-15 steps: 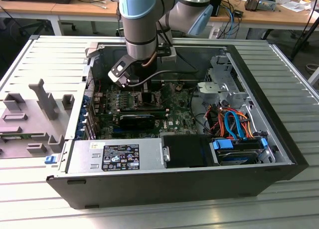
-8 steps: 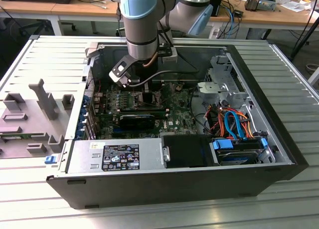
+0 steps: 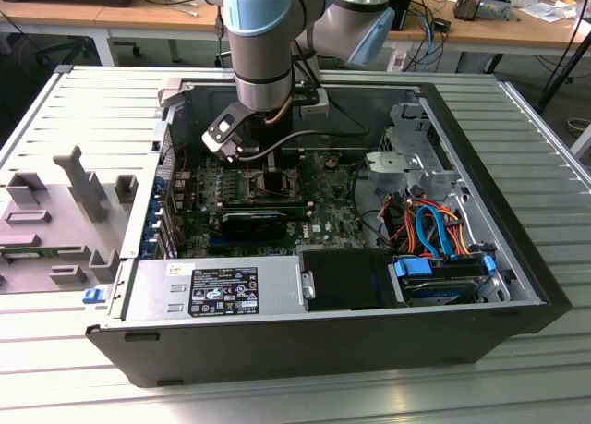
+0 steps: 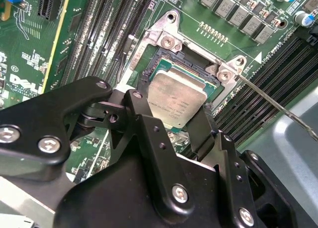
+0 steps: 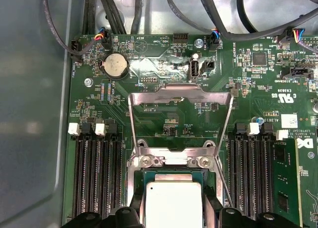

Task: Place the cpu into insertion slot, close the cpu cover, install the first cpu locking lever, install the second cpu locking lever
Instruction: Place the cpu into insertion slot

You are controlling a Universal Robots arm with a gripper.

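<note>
In the second wrist view the cpu [image 4: 176, 94], a flat silver-grey square, sits over the insertion slot [image 4: 155, 64], whose silver rim and dark recess show around it. My gripper [image 4: 168, 109] has its black fingers [image 4: 136, 106] tight against two opposite sides of the chip. The first wrist view shows the same grip: the cpu [image 5: 171, 203] lies between the fingers [image 5: 135, 208], just below the slot's screwed edge [image 5: 171, 161]. The cpu cover [image 5: 181, 88] stands swung open beyond the socket. A thin wire locking lever [image 4: 278, 106] sticks out sideways. In the exterior view my gripper [image 3: 271, 170] is down inside the computer case.
Long black memory slots [image 5: 94, 178] flank the socket on both sides. In the exterior view a black card [image 3: 254, 223], a power supply [image 3: 217, 290] and a drive bay with coloured cables [image 3: 434, 230] crowd the case. Grey fixtures [image 3: 55, 212] lie at the exterior view's left.
</note>
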